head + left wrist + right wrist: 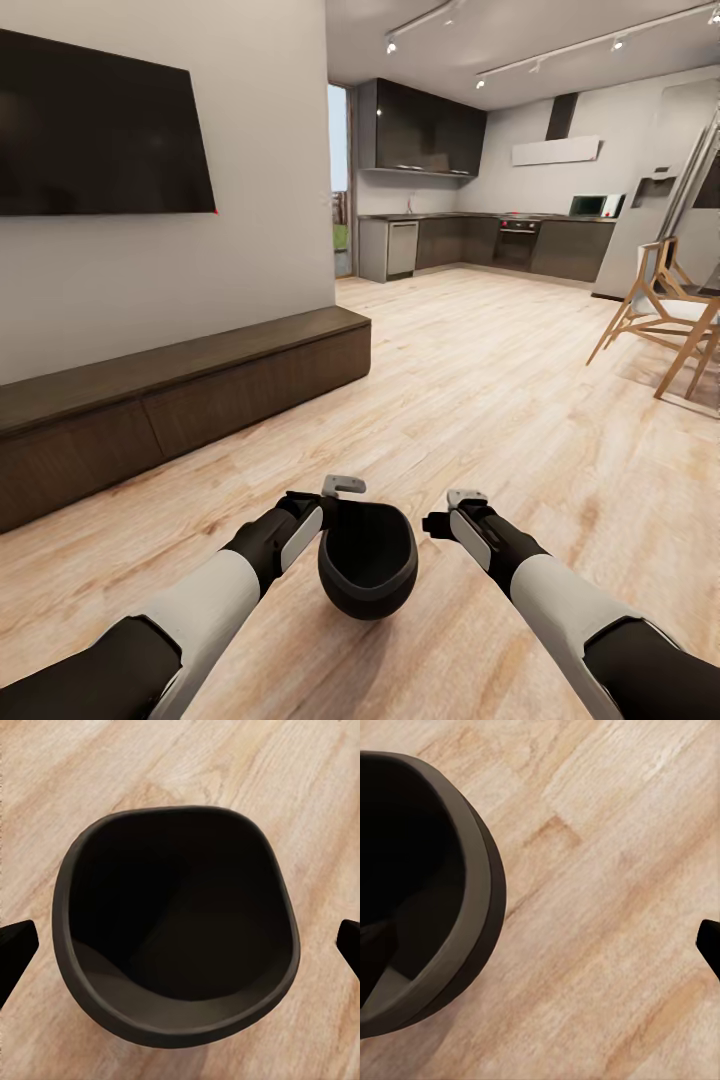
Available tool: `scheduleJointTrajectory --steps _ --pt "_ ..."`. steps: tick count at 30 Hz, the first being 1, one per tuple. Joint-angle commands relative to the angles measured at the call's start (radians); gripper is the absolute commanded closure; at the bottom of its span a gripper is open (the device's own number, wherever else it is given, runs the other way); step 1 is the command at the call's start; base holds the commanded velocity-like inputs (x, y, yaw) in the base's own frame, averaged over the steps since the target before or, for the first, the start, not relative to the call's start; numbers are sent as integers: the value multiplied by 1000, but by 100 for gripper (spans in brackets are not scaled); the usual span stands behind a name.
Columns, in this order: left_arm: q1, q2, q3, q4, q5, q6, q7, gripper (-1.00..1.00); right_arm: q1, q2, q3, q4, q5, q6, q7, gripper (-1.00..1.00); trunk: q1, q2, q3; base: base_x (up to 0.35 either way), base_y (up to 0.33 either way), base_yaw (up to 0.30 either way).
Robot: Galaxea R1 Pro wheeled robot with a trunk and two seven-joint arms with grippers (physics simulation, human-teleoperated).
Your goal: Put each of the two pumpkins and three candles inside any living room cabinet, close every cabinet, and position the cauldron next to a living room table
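Centrally, the cauldron (pixel 368 560) is seen between both arms above the wood floor (pixel 480 400). Whether the left gripper (pixel 335 500) holds its rim cannot be told. The right gripper (pixel 440 515) is spread, holding nothing.

**Materials and finishes on view**

- Cauldron (pixel 368 575): black, smooth, matt with a faint sheen along the rim; looks like cast metal or hard plastic, cannot tell which.
- Floor (pixel 480 400): pale wood planks with visible grain, satin finish.
- Cabinet (pixel 180 390): dark-brown wood, matt, fine grain on top and fronts.
- Television (pixel 100 125): black glossy screen.
- Wall (pixel 260 230): plain white, matt paint.
- Kitchen cupboards (pixel 430 130): dark, glossy fronts.
- Chair (pixel 660 310), far right: light wood frame, smooth.
- Arms: white and black smooth plastic shells, slightly glossy.
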Motion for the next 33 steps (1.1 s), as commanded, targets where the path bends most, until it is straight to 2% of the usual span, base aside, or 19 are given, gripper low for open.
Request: scheduleJointTrajectory --steps 1,7,9,12,15,26,33 --pt "-1 0 -2 -1 3 3 3 -100 -1 -1 8 -1 -10 3 -6 -100 0 0 -1 0 0 -22" --pt "-1 0 2 0 2 2 16 -100 -1 -1 10 -3 -8 7 7 -100 0 -1 -5 0 0 -8" --pt "-1 0 4 0 3 2 47 -100 -1 -1 10 -5 -8 8 14 -100 1 -1 -12 0 0 -2" --pt "-1 1 9 -1 4 3 141 -100 -1 -2 8 -12 -8 10 57 -100 2 -2 -24 0 0 0" --pt "-1 2 10 -3 6 5 162 -100 -1 -4 8 -14 -7 12 73 -100 4 -3 -36 0 0 0" --pt "-1 3 11 -4 7 6 173 -100 -4 -5 9 -19 -6 74 83 -100 9 -5 -78 0 0 0" --pt "-1 5 24 -8 7 3 173 -100 -7 -4 12 -21 -6 78 83 -100 9 -5 -78 0 0 0"
